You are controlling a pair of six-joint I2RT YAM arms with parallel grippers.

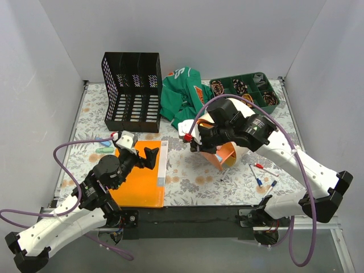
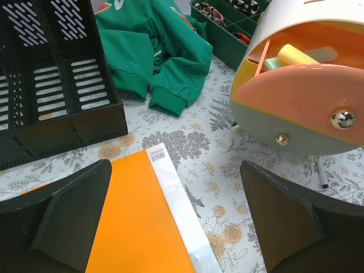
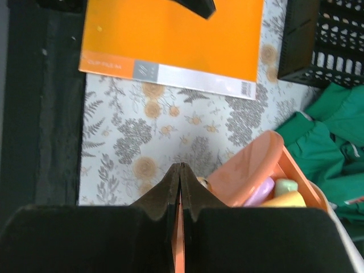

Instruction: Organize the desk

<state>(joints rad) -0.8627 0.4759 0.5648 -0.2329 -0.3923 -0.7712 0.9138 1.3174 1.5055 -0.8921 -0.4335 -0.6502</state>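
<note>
The desk [image 1: 193, 179] has a white floral cover and a black front rim. My right gripper [image 1: 219, 149] is shut on nothing, in front of the open orange drawer of an orange and white pen-holder box [image 1: 227, 154], standing on the desk right of the middle. In the right wrist view the closed fingertips [image 3: 180, 170] are empty, and the box [image 3: 256, 170] holds pastel highlighters. My left gripper [image 1: 149, 157] hangs open and empty over the far edge of an orange clip file [image 1: 139, 176]. In the left wrist view the file [image 2: 136, 222] lies between the spread fingers [image 2: 68, 216].
A black mesh file organizer [image 1: 132, 91] stands at the back left. A green garment [image 1: 182, 94] lies crumpled at the back middle. A green compartment tray [image 1: 253, 91] is at the back right. Loose pens [image 1: 260, 172] lie front right, highlighters [image 1: 104, 149] at the left.
</note>
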